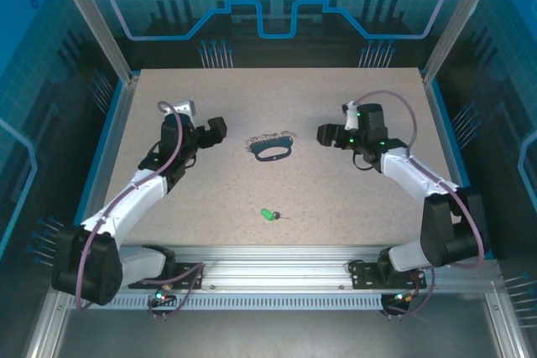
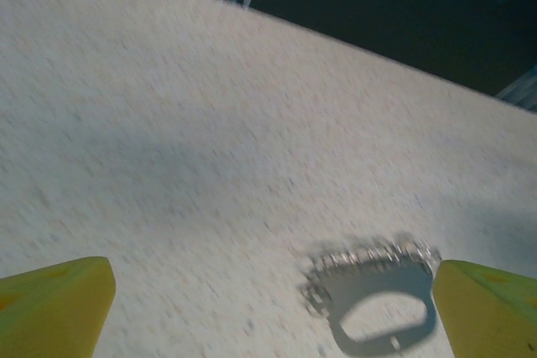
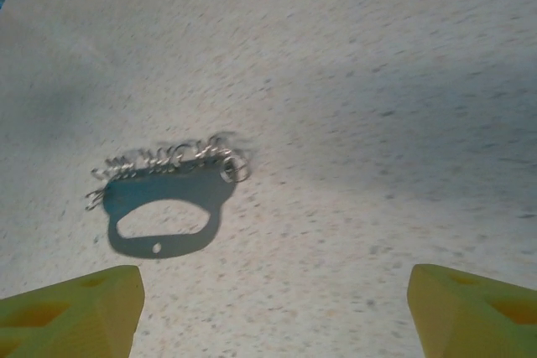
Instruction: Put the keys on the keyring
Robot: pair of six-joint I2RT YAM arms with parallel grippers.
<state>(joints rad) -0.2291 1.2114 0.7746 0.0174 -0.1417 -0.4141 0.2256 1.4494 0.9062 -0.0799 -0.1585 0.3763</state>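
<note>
- Keyring (image 1: 273,150) is laid flat on the table (image 1: 193,199), mid-field, between the two grippers; long axis runs left–right, curly metal wire is strung along its far side.
- Left gripper (image 1: 221,129) is held just left of the ring, fingers (image 2: 59,308) spread wide, nothing pinched. In the left wrist view the ring (image 2: 382,308) is seen close to the right-hand finger, off-centre.
- Right gripper (image 1: 322,134) is held just right of the ring, fingers (image 3: 71,312) also spread apart, nothing between them. In the right wrist view the ring (image 3: 168,215) is found ahead and toward the left-hand finger.
- Key (image 1: 268,214) is placed on the near side of the ring, well apart from it and from both grippers; green head to the left, dark blade approx. to the right, though too small to be sure.
- Judged: neither arm is clearly nearer to the key; a reach toward the near edge is needed by whichever arm is used, w/ fingers closed across the key's short axis.
</note>
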